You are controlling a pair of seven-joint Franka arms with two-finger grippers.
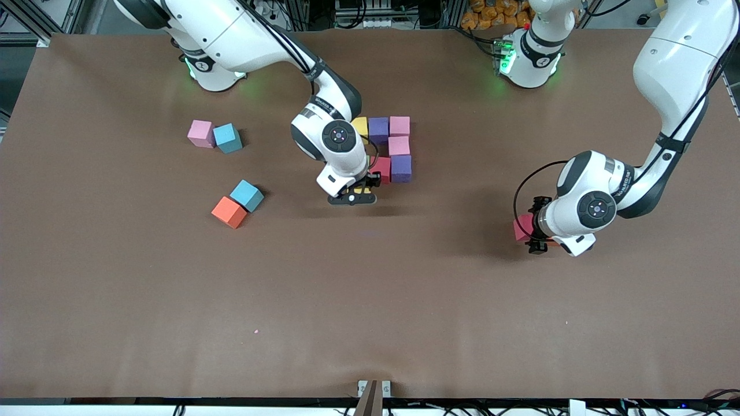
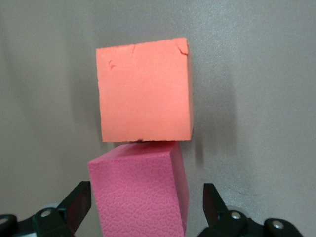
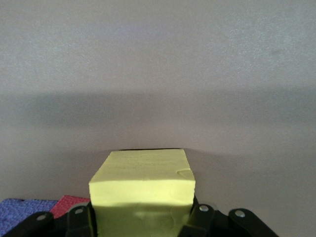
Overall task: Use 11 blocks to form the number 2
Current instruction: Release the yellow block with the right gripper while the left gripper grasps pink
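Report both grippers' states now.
Left gripper: open, around the small red foam cube.
Right gripper: shut on the small yellow foam cube.

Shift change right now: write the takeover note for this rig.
Right end effector: shut on a yellow block, low at the partial digit, next to its red block.
Left end effector: open, straddling a red block that touches an orange block, toward the left arm's end.
Done: yellow, purple, pink, red blocks in place.
Left: seat the held yellow; add the loose pink and orange. Skip both light-blue cubes.
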